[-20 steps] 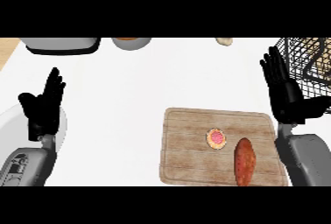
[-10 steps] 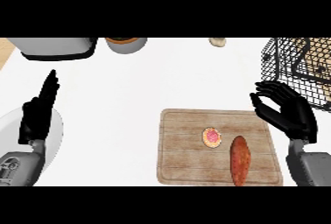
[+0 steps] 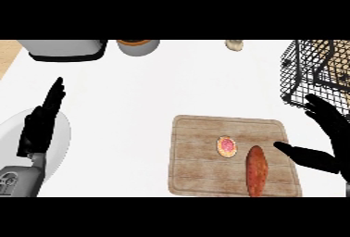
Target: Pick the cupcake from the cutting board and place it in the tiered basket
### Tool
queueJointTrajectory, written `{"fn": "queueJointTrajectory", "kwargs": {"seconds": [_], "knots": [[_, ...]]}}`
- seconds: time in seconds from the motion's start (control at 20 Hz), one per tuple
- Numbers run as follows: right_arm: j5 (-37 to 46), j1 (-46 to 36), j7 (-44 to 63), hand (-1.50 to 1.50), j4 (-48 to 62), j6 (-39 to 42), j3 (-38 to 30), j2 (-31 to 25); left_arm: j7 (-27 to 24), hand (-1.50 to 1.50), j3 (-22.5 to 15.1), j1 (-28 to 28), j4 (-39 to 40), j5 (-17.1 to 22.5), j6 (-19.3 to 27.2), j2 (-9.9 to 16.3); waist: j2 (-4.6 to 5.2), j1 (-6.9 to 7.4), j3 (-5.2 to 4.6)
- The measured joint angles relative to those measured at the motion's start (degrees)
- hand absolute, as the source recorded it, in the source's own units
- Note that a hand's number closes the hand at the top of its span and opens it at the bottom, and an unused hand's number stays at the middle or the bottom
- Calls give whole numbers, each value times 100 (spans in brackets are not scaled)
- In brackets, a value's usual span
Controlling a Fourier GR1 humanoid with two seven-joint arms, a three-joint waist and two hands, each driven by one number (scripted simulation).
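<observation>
Two black hands are held spread, grasping nothing, around a wooden cutting board (image 3: 205, 157).
On the board, the cupcake (image 3: 226, 145) is seen just left of a sausage (image 3: 257, 170); the right hand (image 3: 331, 139) is spread beside the board's right edge, below the tiered basket (image 3: 308, 74); the left hand (image 3: 42, 121) is raised well left.

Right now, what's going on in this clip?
The robot is setting up to take the cupcake off the cutting board. Its right hand is open beside the board's right edge, thumb pointing toward the cupcake, not touching it. A long reddish-brown food item lies next to the cupcake. The tiered basket waits at the far right. The left hand rests open at the left, over a white plate.
</observation>
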Motion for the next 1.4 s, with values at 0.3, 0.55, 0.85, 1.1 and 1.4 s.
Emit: {"fn": "queueJointTrajectory", "kwargs": {"seconds": [0.3, 0.55, 0.85, 1.1, 1.4], "knots": [[-103, -282, 1346, -150, -677, 1317, 316, -1239, -42, 0, -49, 28, -24, -56, -29, -39, 15, 88, -7], [-308, -1205, 2843, -150, -945, 1890, 635, -1516, 37, 0, -92, -91, -4, -133, -58, -125, 33, 149, -2], [-197, -2320, 3837, -150, -426, 1996, 1158, -1050, 69, 0, -77, -26, -131, -204, -119, -189, 40, 188, 2], [-106, -2591, 4046, -150, 4, 2032, 1556, -702, 74, 0, 29, -45, -111, -210, -160, -215, 39, 162, 5], [26, -2688, 4236, -150, 246, 2099, 1952, -524, 82, 0, 109, 107, -263, -222, -261, -177, 31, 149, 7]]}}
